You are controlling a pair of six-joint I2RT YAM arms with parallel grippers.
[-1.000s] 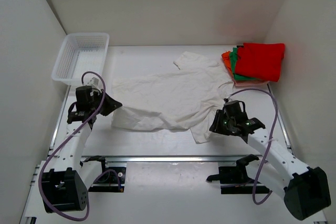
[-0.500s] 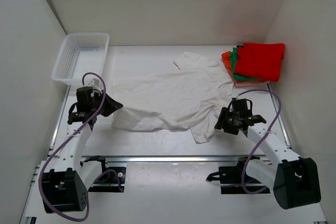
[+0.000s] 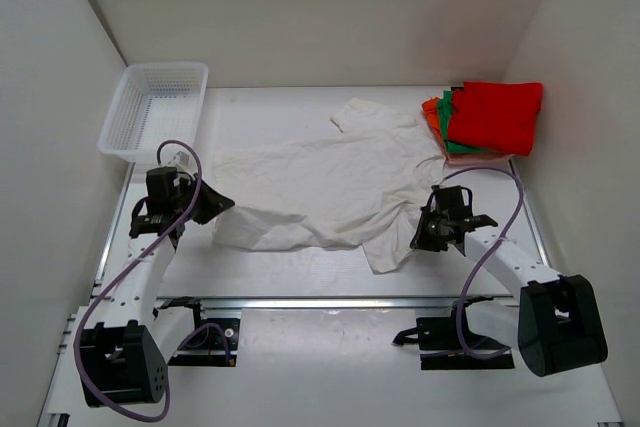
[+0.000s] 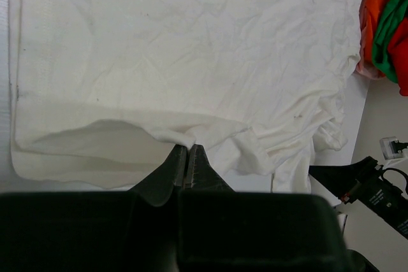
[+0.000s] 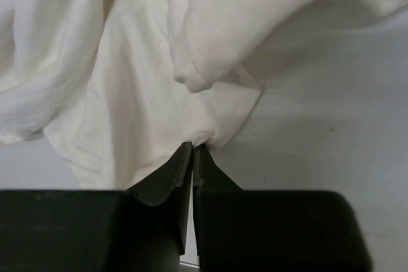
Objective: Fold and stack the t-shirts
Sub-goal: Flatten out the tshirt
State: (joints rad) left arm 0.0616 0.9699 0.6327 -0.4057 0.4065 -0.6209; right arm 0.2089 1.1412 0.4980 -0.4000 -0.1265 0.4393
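White shirt [image 3: 320,182] lies spread mid-table, long axis left to right, hem leftward, neck toward the stack [image 3: 490,119]. Your left gripper [image 4: 187,152] pinches its near edge; your right gripper [image 5: 192,150] pinches cloth by the near sleeve.

my white-linked left arm [image 3: 135,272] rises from its base at the near edge and leans forward; its black wrist bends inward, to the right; the black two-finger left gripper [image 4: 187,157] has both fingers pressed flat together, nipping an edge of the large plain white cotton t-shirt [image 3: 320,187] at the very tips; my white-linked right arm [image 3: 505,259] stretches low from its base, forward and inward to the left; the black two-finger right gripper [image 5: 193,151] points down and left, fingers closed tight on a pinch of the same t-shirt
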